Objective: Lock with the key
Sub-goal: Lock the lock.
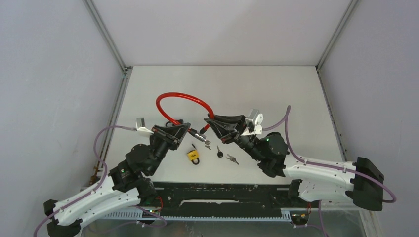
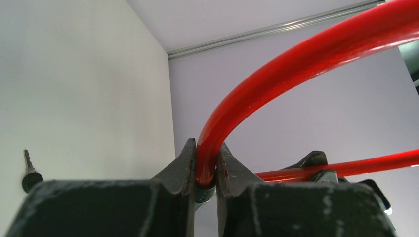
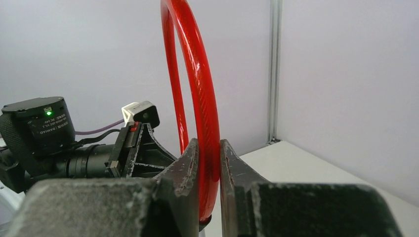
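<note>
Seen from above, a yellow padlock (image 1: 193,155) lies nearest the arm bases on the white bench (image 1: 296,98). A black-headed key (image 1: 219,151) sits near it at 3 o'clock, and a second key (image 1: 232,158) lies just past that. None of the three touch. The arms reach over the bench toward 3 and 9 o'clock, and the side walls close it in.

Just beyond, the left claw (image 1: 189,130) and right claw (image 1: 208,123) face each other almost tip to tip. Each is pinched narrow on one end of the red cable lock (image 1: 180,96), and both wrist views show the fingers tight against the cable. From the claws the loop bows away toward 11 o'clock, its long axis running roughly from 5 to 11. Open bench lies behind it up to the back wall.

The small dark and metal parts between the claws blur together, so I cannot tell whether the cable's ends are joined. The loop is held up off the bench. The left wrist view cuts the loop off at its top right.
</note>
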Controlling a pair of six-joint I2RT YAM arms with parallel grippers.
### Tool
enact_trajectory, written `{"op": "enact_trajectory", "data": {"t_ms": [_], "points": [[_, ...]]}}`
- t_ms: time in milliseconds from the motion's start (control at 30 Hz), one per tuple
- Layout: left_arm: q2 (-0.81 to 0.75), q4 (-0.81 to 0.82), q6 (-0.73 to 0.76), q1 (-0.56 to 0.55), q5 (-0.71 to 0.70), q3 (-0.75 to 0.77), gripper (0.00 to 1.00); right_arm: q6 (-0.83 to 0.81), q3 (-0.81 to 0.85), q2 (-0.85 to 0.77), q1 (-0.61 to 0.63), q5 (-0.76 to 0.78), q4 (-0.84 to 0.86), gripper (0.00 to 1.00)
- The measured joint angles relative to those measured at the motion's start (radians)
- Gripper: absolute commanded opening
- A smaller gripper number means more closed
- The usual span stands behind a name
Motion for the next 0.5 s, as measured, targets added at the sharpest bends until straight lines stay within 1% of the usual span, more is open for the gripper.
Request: {"op": "enact_trajectory", "data": {"t_ms": [500], "points": [[0.011, 0.002, 0.032, 0.000, 0.003, -0.010, 0.00, 0.074, -0.015, 0.029, -0.007, 0.071, 0.012, 0.00]]}}
